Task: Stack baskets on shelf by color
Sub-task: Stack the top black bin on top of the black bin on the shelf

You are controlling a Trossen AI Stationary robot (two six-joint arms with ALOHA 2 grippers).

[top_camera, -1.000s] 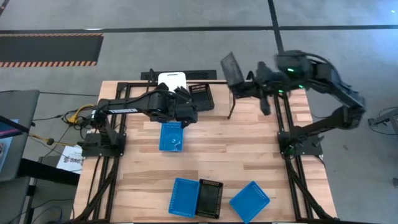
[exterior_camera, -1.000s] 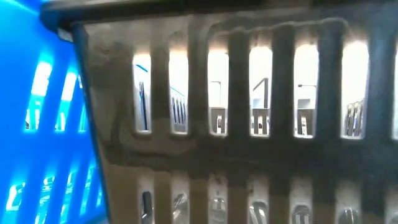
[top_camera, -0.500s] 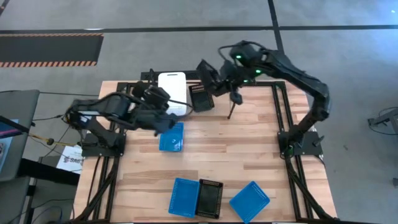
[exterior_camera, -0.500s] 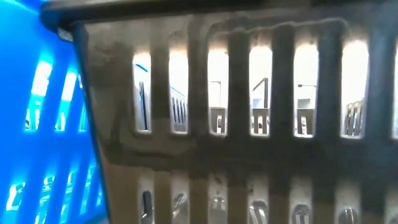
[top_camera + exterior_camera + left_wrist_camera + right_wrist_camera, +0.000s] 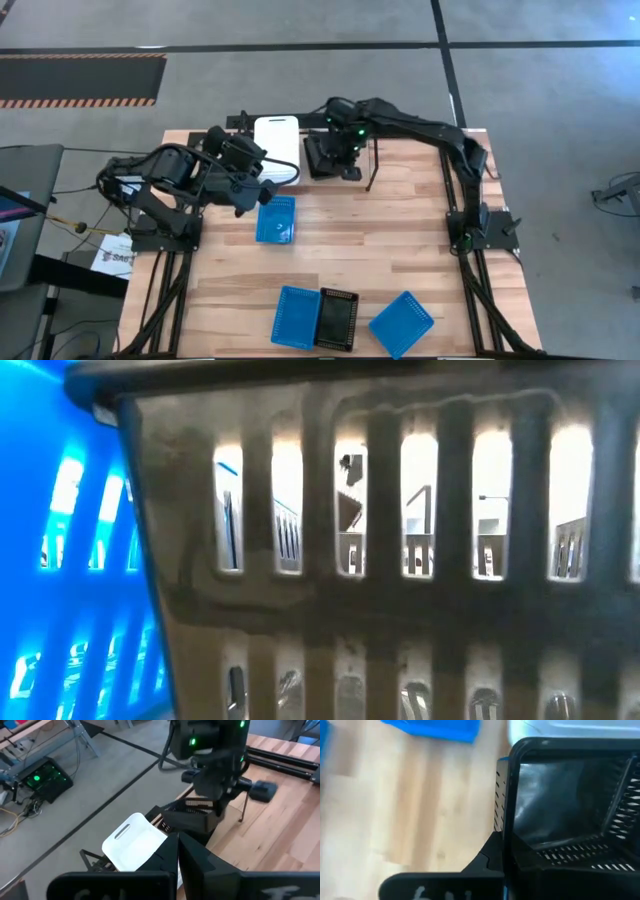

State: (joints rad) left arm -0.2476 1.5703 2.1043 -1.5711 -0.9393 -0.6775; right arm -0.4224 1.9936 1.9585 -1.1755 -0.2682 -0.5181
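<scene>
Overhead sees table (image 5: 400, 250); low view pressed against black basket (image 5: 400, 560).

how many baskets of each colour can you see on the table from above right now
Blue baskets: 3
Black baskets: 2 for certain, one at the front, one by the right pincer at the back
White baskets: 1 visible; any stacked beneath cannot be told
Total: 6

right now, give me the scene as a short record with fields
right gripper: shut on a black basket at the shelf
left gripper: shut, empty, beside the white basket
mid table: one blue basket
front edge: blue basket, second black basket, blue basket
low view: blocked by basket walls
</scene>
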